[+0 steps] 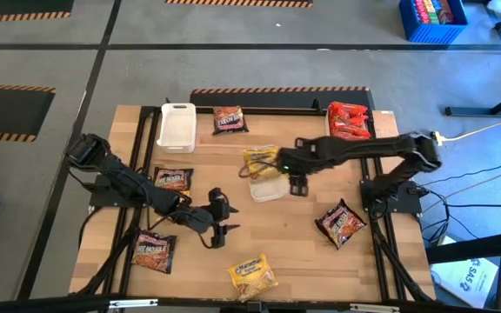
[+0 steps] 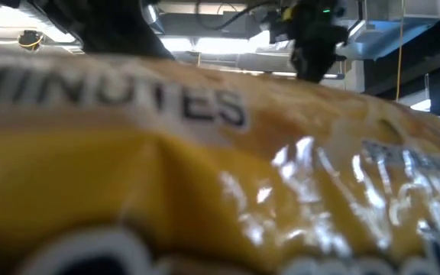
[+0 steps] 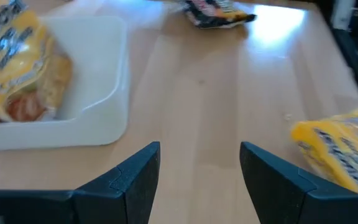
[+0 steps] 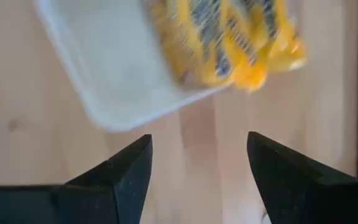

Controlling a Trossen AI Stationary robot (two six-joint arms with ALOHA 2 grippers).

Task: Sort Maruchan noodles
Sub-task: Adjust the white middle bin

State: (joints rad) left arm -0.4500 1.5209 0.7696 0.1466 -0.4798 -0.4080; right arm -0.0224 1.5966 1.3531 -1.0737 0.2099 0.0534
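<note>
From above, the wooden counter (image 1: 294, 252) is holding noodle packets and 3 white trays. The left tool (image 1: 218, 219) is hanging over the middle of the counter, with its fingers apart and nothing between them. The right tool (image 1: 297, 183) is hanging just beside the middle tray (image 1: 268, 189), fingers apart too, holding nothing. A yellow packet (image 1: 260, 163) is lying partly in that tray and sticking out over its far rim. A second tray (image 1: 177, 127) is sitting empty at the far left. Near it a dark packet (image 1: 230, 119) is lying flat. Red packets (image 1: 349, 120) are piling up at the far right corner. Another dark packet (image 1: 171, 180) is lying by the left arm, and a reddish one (image 1: 152, 251) is lying near the front left. A dark packet (image 1: 341, 223) is resting on the right side, and a front yellow packet (image 1: 252, 274) is lying at the near edge.

In the low view, that front yellow packet (image 2: 205, 176) is filling almost everything.

In the left wrist view, the left tool's fingers (image 3: 135, 174) are standing apart over bare wood.

In the right wrist view, the right tool's fingers (image 4: 129, 171) are standing apart near the tray's edge (image 4: 123, 93).
</note>
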